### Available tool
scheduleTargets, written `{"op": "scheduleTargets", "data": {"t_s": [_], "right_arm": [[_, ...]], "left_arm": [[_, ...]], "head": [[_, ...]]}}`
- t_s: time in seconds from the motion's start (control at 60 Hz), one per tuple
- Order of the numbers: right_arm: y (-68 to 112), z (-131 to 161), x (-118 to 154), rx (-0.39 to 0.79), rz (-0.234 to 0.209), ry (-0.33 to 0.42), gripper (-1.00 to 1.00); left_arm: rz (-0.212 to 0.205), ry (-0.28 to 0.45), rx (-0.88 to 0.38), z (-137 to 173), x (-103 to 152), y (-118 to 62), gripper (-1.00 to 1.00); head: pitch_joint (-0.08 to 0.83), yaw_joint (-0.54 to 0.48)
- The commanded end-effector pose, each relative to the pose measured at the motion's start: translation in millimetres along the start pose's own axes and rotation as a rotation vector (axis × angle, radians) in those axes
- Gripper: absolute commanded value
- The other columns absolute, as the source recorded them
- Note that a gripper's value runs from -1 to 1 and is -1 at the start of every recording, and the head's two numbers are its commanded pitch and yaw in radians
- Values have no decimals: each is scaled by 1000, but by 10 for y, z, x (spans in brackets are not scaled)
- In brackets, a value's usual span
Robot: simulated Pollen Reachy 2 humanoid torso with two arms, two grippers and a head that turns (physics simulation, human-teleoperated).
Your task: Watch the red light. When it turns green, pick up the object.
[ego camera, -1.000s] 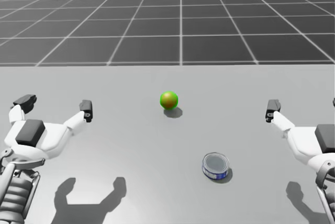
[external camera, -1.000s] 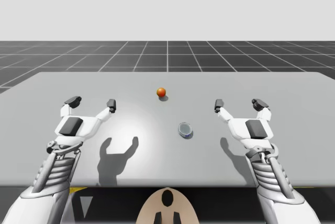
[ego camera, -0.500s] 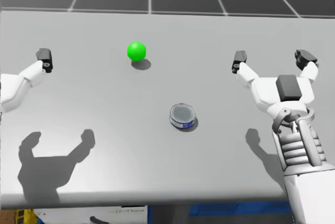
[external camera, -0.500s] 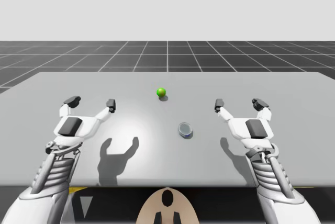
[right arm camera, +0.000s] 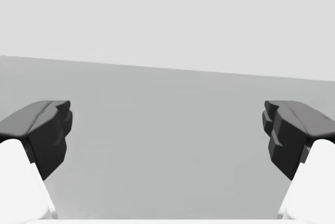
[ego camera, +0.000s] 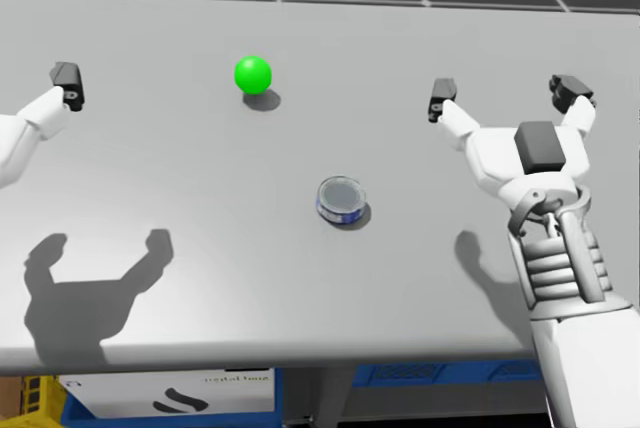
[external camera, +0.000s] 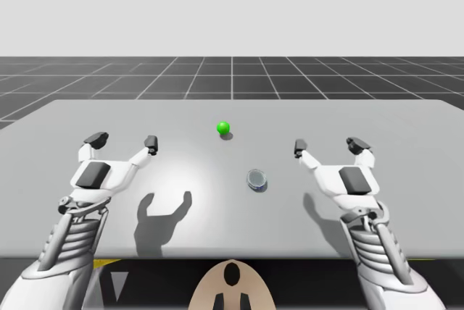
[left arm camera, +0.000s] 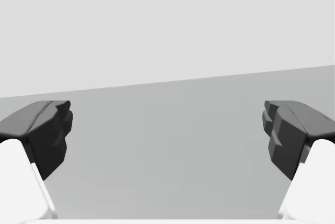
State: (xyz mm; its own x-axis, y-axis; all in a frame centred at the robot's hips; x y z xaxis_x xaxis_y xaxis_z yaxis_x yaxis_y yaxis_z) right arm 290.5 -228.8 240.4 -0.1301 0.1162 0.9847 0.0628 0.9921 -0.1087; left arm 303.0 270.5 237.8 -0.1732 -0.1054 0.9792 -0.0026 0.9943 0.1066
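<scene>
The signal light (external camera: 223, 128) is a small ball glowing green at the table's far middle (ego camera: 253, 74). A short round blue can with a silver lid (external camera: 256, 179) stands upright nearer to me, right of centre (ego camera: 341, 199). My left gripper (external camera: 123, 140) hovers open over the table's left side, far from the can; one of its fingertips (ego camera: 67, 83) shows in the head view. My right gripper (external camera: 327, 145) hovers open to the right of the can (ego camera: 504, 95). Nothing lies between the fingers of the left gripper (left arm camera: 167, 132) or the right gripper (right arm camera: 167, 132).
The grey table (external camera: 406, 129) is bare apart from the light and the can. Its near edge runs across the head view, with a white box (ego camera: 170, 393) and blue crates (ego camera: 430, 376) on the floor below it.
The light has gone from orange-red to full green. My head has turned down and to the right. Both arms have drifted slightly left; the can has not moved.
</scene>
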Motion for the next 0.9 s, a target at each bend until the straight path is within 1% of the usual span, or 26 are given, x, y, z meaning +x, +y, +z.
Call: {"op": "scheduleTargets", "data": {"t_s": [0.017, 0.033, 0.083, 0.117, 0.15, 0.183, 0.2, 0.217, 0.25, 0.283, 0.317, 0.35, 0.367, 0.417, 0.467, 0.567, 0.6, 0.667, 0.7, 0.817, 0.883, 0.9], "right_arm": [[257, 224, 109, 143, -103, 121, -1000], [307, 291, 138, 160, -108, 136, -1000], [402, 435, 195, 201, -106, 152, -1000], [461, 535, 236, 225, -85, 147, -1000], [533, 665, 279, 262, -73, 146, -1000], [588, 761, 306, 293, -126, 179, -1000], [628, 816, 310, 287, -147, 170, -1000], [635, 831, 307, 305, -141, 165, -1000], [657, 915, 294, 355, -116, 167, -1000], [672, 948, 282, 375, -125, 167, -1000], [705, 1025, 264, 414, -147, 189, -1000], [719, 1055, 245, 436, -158, 202, -1000], [743, 1093, 219, 461, -172, 211, -1000], [777, 1120, 170, 490, -182, 221, -1000], [819, 1114, 90, 503, -186, 220, -1000], [896, 1035, -80, 513, -175, 226, -1000], [928, 989, -157, 518, -177, 255, -1000], [960, 904, -263, 507, -157, 260, -1000], [982, 830, -339, 502, -174, 263, -1000], [999, 673, -480, 487, -176, 297, -1000], [1018, 600, -555, 486, -184, 316, -1000], [1032, 558, -596, 486, -194, 333, -1000]], "left_arm": [[1, -3, 3, 6, 10, 4, -1000], [2, -2, 3, 5, 9, 6, -1000], [4, -1, 5, 3, 8, 10, -1000], [4, 1, 6, 2, 5, 11, -1000], [4, 3, 6, 1, 0, 11, -1000], [4, 4, 6, 0, -2, 11, -1000], [4, 4, 6, 0, -2, 10, -1000], [4, 5, 6, 0, -1, 9, -1000], [5, 5, 6, 1, 0, 9, -1000], [6, 4, 7, 0, 1, 11, -1000], [7, 4, 7, 1, 4, 11, -1000], [7, 4, 8, -1, 2, 12, -1000], [7, 5, 8, -2, 0, 11, -1000], [6, 7, 8, -1, -5, 10, -1000], [5, 9, 7, -2, -10, 9, -1000], [5, 10, 8, -3, -15, 10, -1000], [5, 11, 9, -4, -17, 13, -1000], [6, 13, 10, -6, -22, 14, -1000], [5, 15, 10, -7, -27, 15, -1000], [4, 18, 11, -10, -34, 16, -1000], [5, 18, 12, -12, -35, 17, -1000], [6, 18, 13, -13, -35, 18, -1000]], "head": [[673, -94], [671, -95], [670, -99], [671, -101], [674, -105], [676, -108], [677, -109], [677, -110], [676, -111], [675, -111], [674, -111], [675, -110], [676, -110], [678, -111], [679, -114], [678, -120], [677, -120], [678, -120], [678, -121], [679, -122], [679, -122], [680, -121]]}}
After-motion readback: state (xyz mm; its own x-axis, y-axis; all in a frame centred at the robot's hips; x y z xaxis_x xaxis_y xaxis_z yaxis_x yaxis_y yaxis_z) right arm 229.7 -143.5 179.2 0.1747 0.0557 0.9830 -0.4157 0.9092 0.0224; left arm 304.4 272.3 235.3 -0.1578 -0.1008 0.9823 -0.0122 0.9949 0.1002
